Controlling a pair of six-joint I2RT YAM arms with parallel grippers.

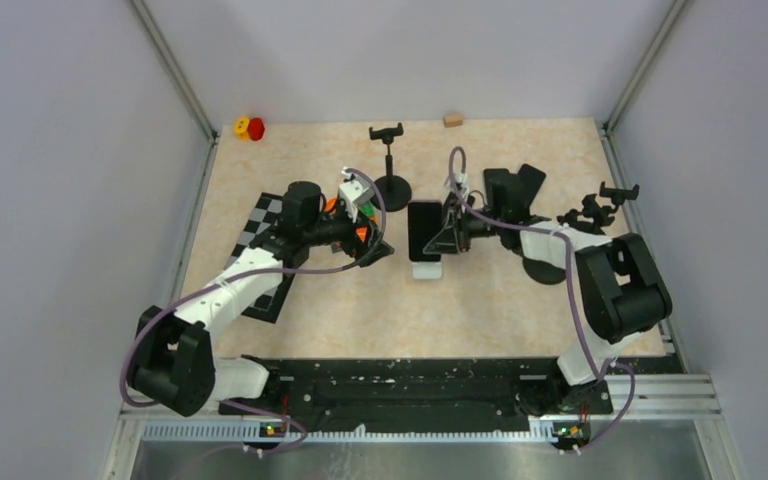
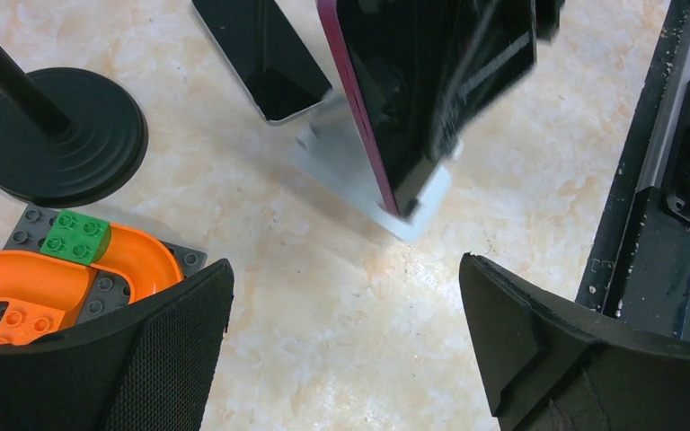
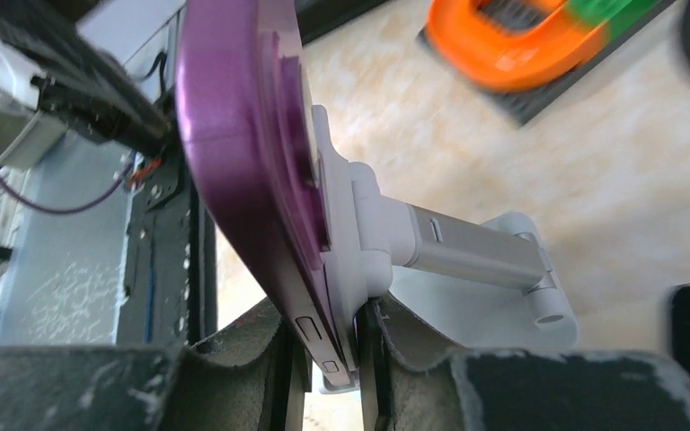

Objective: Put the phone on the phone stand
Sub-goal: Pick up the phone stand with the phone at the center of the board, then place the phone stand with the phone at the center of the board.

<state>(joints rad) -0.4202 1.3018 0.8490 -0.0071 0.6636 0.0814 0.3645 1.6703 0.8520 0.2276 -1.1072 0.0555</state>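
Observation:
The phone (image 1: pixel 424 230) has a purple case and a black screen, and it stands nearly upright at the middle of the table. Its back (image 3: pixel 243 135) leans against the plate of the white and silver phone stand (image 3: pixel 476 251), whose base (image 1: pixel 428 270) rests on the tabletop. My right gripper (image 3: pixel 328 359) is shut on the phone's lower edge, with one finger on the screen side and the other behind the stand's plate. From the left wrist the phone (image 2: pixel 422 90) rises above the stand's white foot (image 2: pixel 413 202). My left gripper (image 2: pixel 346 341) hangs open just left of the stand, holding nothing.
A black tripod holder with a round base (image 1: pixel 392 190) stands behind the phone. An orange toy track on grey plates (image 2: pixel 45 278) lies under my left wrist, beside a checkered mat (image 1: pixel 265 230). More black holders (image 1: pixel 600 205) stand at the right. A black rail (image 2: pixel 674 180) runs along the near edge.

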